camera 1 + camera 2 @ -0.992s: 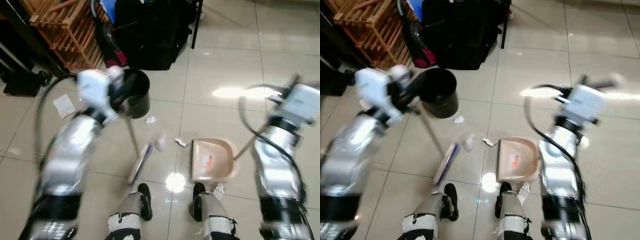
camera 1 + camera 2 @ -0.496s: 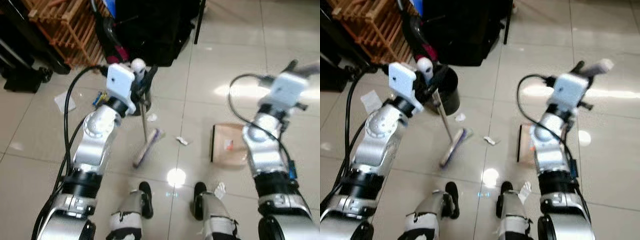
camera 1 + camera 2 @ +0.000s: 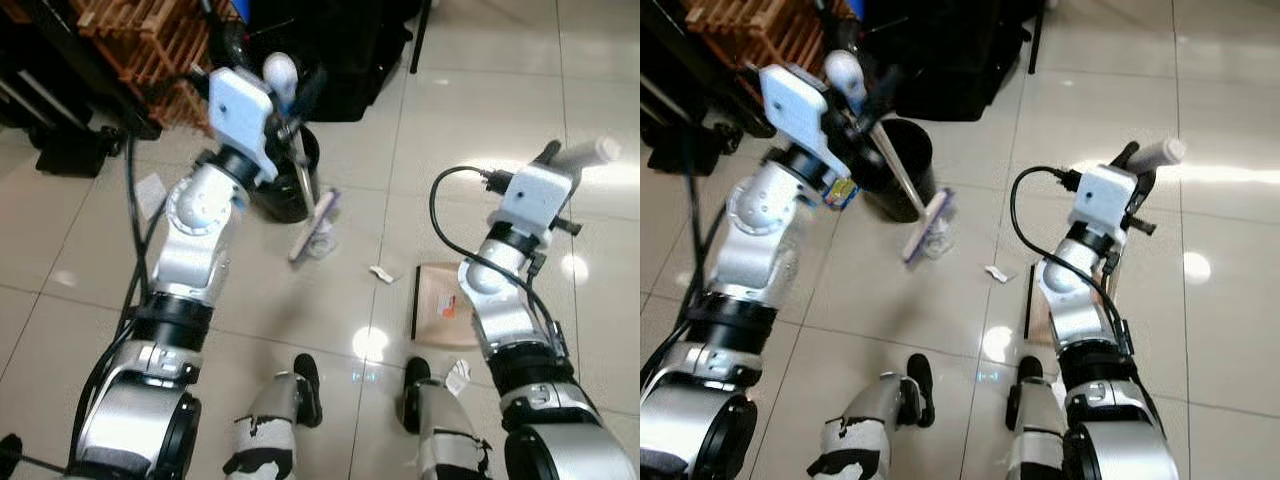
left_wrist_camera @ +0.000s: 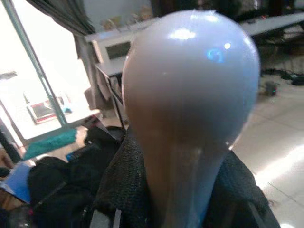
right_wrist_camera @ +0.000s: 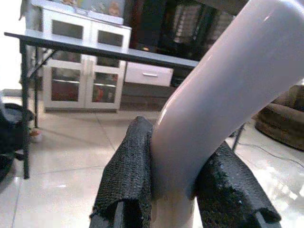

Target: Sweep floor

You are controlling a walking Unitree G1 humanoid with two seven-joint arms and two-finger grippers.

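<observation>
The left gripper [image 3: 292, 95] is clamped on the rounded top of the broom handle [image 4: 190, 109]; the shaft slants down and away from it to the broom head [image 3: 316, 224], which sits beside a black bin [image 3: 290, 190] and against a crumpled scrap. The right gripper [image 3: 1140, 165] pinches the pale dustpan handle [image 5: 223, 99], with the dustpan [image 3: 443, 315] on the tiled floor [image 3: 470, 120] below that arm. A paper scrap [image 3: 381, 273] lies between broom head and dustpan.
</observation>
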